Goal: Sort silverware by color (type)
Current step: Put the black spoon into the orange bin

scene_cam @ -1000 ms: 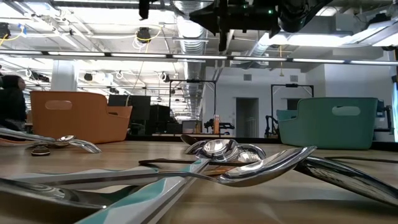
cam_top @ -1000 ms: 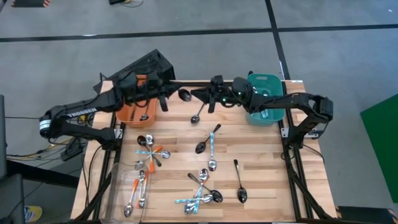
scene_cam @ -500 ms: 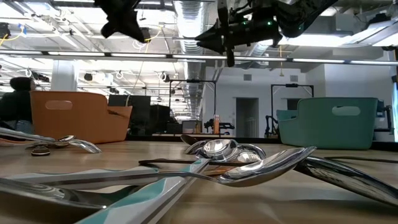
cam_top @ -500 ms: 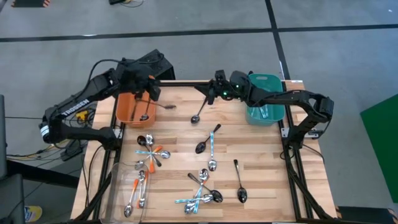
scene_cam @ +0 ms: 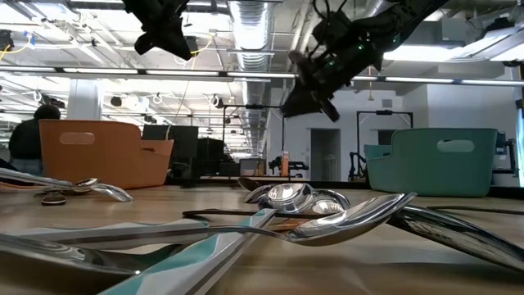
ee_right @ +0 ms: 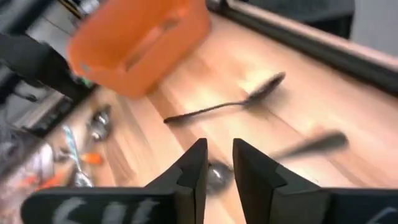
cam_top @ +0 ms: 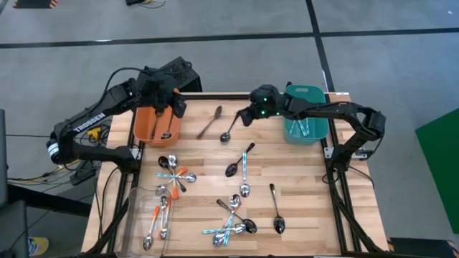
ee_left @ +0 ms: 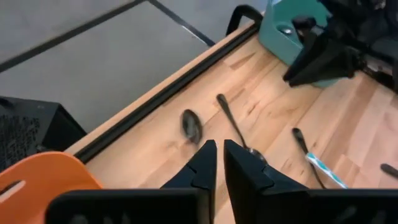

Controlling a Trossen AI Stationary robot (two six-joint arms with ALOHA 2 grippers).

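Lying loose on the table point(cam_top: 301, 143), the dark spoon point(cam_top: 209, 123) was blurred, so probably not yet at rest, just beside the orange bin point(cam_top: 145, 129) and close to a second dark spoon point(cam_top: 229, 131). A second earlier it had hung between my two grippers at the back edge; half a second earlier it was in the air near the bin.

My left gripper point(cam_top: 174, 109) had swung away and hovered over the orange bin's back rim, fingers nearly pressed together, nothing between them. My right gripper point(cam_top: 246, 117) hung over the back middle of the table, fingers spread and empty.

Judgement: the handover failed and the spoon dropped. It went into neither bin and needs picking up again.

Most spoons point(cam_top: 237, 215) lay unsorted at the near half of the table, so sorting was at an early stage.
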